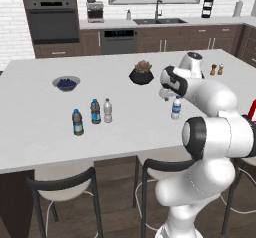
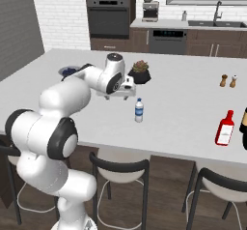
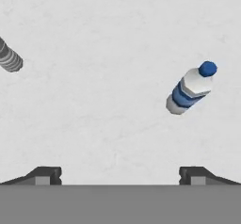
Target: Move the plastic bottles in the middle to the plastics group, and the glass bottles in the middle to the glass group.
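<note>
My tool (image 3: 120,175), jaws wide apart and empty, hovers above the table (image 1: 40,127) beside a blue-labelled water bottle (image 2: 139,110) (upright); next I centre, descend and grip.

The hand camera looks straight down on a pale, faintly mottled grey-white stone countertop (image 3: 108,39). A small clear plastic water bottle with a light-blue label and a blue cap (image 3: 190,89) stands upright on it at the right, its cap pointing toward the upper right. At the far left edge sits part of a grey ribbed cylindrical object (image 3: 8,57), cut off by the frame. The gripper (image 3: 120,175) hangs above bare counter, its two dark fingertips (image 3: 44,175) spread wide, clasping nothing.
</note>
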